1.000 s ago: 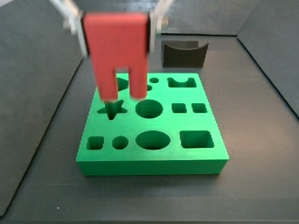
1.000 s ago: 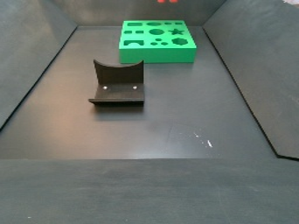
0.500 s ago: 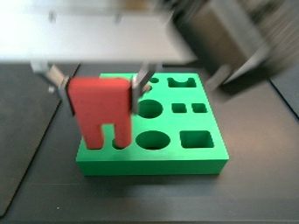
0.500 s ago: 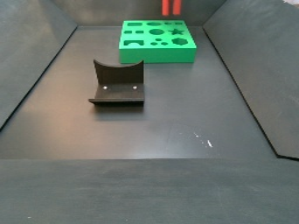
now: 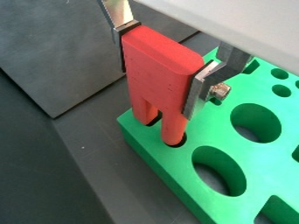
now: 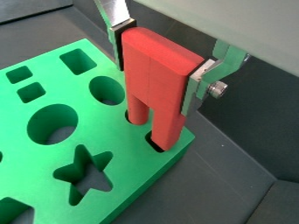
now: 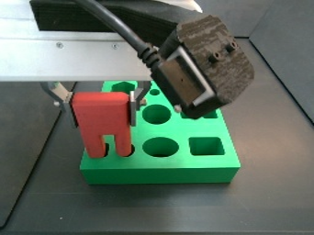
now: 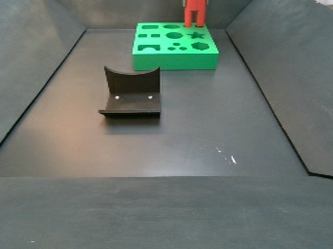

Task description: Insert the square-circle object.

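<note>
Gripper grips red piece on board; side view adds fixture.

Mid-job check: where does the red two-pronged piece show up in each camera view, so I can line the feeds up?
Wrist view: red two-pronged piece mid-frame, clamped by the gripper, prongs entering the green board.
Wrist view: mid-frame, prongs at the board's corner.
Side view: left of centre, over the board's left side.
Side view: tiny at the top edge, above the board's far side.
Shared landmark: the green board.
</note>
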You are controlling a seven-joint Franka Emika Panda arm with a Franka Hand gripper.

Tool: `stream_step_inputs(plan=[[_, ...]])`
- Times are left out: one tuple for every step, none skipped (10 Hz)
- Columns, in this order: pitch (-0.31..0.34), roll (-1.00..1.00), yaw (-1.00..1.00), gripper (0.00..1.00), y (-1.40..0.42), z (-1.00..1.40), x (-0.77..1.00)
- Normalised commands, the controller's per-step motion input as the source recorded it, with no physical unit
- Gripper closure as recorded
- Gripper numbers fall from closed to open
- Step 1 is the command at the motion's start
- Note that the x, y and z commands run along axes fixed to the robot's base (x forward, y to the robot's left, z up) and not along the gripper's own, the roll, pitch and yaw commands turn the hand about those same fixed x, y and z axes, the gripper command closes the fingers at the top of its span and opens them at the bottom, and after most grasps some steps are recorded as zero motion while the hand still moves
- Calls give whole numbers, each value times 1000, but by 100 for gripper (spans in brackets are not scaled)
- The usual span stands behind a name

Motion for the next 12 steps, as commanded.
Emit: stream_step_inputs(plan=[[0, 0, -71, 100, 91, -320, 151], [-31, 0, -166, 100, 0, -474, 157], [-50, 0, -326, 100, 0, -471, 140], [-57, -20, -326, 100, 0, -466, 74], [-120, -26, -314, 100, 6, -537, 0], [-229, -87, -200, 100, 86, -560, 0], [-283, -129, -66, 100, 114, -540, -71], [-294, -90, -63, 100, 26, -523, -69], [-233, 59, -60, 100, 0, -469, -49], [-89, 241, -34, 100, -69, -340, 0], [0, 9, 0, 100, 0, 0, 0], [0, 0, 0, 100, 0, 0, 0]])
